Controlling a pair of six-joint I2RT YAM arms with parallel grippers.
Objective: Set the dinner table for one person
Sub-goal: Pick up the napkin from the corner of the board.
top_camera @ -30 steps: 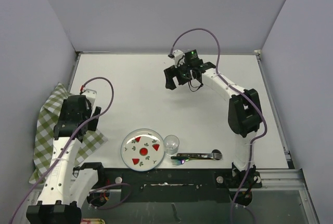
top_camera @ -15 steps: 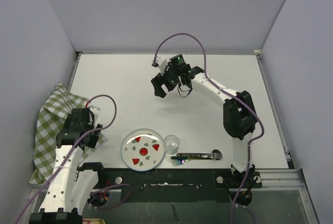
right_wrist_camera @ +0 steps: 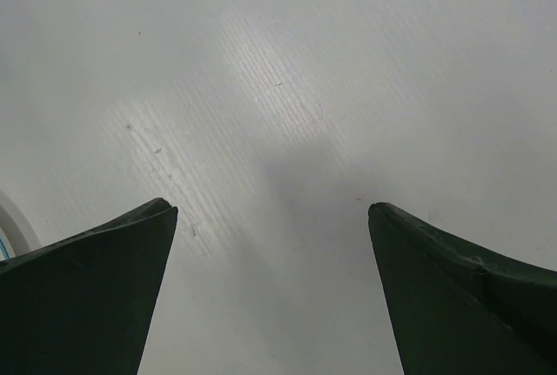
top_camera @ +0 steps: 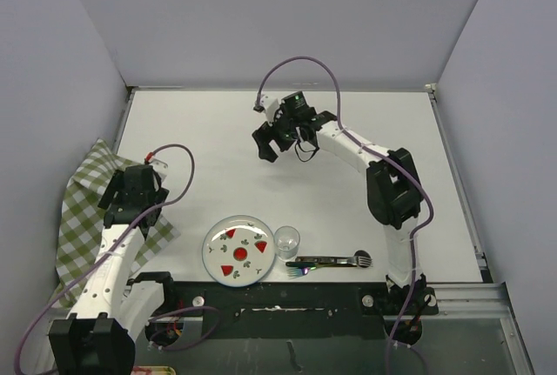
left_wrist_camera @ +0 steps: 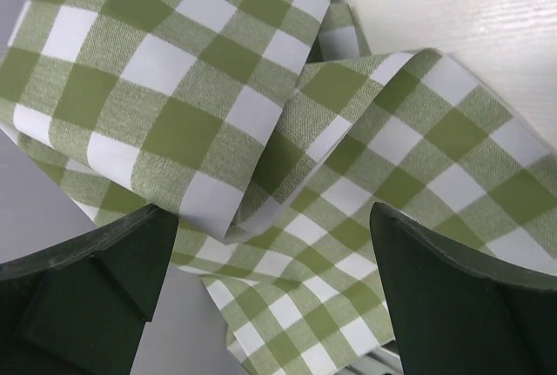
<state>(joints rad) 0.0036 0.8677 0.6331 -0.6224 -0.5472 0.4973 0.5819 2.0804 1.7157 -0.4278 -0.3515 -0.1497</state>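
Note:
The dinner table (top_camera: 218,140) is a wide white top. At its near edge stand a round plate (top_camera: 238,250) with red wedge motifs, a clear glass (top_camera: 287,240) and dark cutlery (top_camera: 326,262). A green-and-white checked cloth (top_camera: 83,210) lies rumpled over the left edge. My left gripper (top_camera: 128,201) hovers above it, open; in the left wrist view the folded cloth (left_wrist_camera: 261,131) fills the space beyond the open left gripper (left_wrist_camera: 271,218), not pinched. My right gripper (top_camera: 271,138) hangs open over the far middle of the table, with only bare tabletop (right_wrist_camera: 305,62) under the right gripper (right_wrist_camera: 271,210).
Metal rails (top_camera: 457,184) edge the table. Grey walls (top_camera: 261,18) close in the back and both sides. The cloth hangs partly off the table's left side, with grey wall (left_wrist_camera: 52,236) showing beside it in the left wrist view.
My right arm has swung left across the far half of the table. The left arm has shifted over the cloth, pulling back and then out again. Both grippers stay open.

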